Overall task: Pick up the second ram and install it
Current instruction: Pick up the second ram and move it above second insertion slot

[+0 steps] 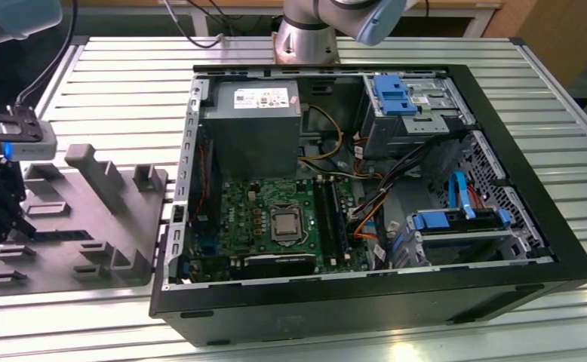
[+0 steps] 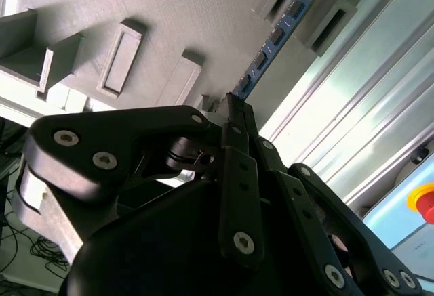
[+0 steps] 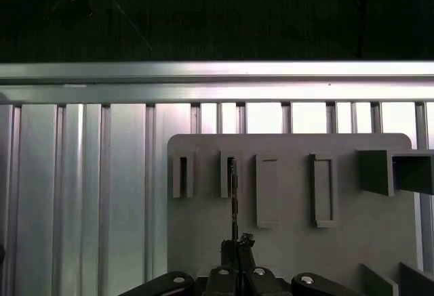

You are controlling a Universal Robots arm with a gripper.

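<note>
Tool (image 2: 232, 104) is sitting with its fingers drawn together, clamping the second ram (image 2: 274, 38) along its thin edge. The stick is held in the air above the grey holder tray (image 2: 135, 5), its far end lying over two upright blocks. How much of the stick is lying under the fingers is hidden.

In the exterior view the tray (image 1: 82, 226) is lying on the slatted desk (image 1: 102, 68) at the exterior view's left, just beside the open computer case (image 1: 374, 305). The green motherboard (image 1: 258, 204) is lying inside it, well apart from the stick.

Risks, as judged:
- If the grip is sitting off-centre, the stick may be tilting.
- A tilted stick would be meeting its slot crooked.
- The orange cables (image 1: 369, 219) are crowding the slots and may be snagging.

Count: one ram, one tray, one case, one tool; four rectangular pockets (image 3: 268, 191) in a row in the first wrist view
</note>
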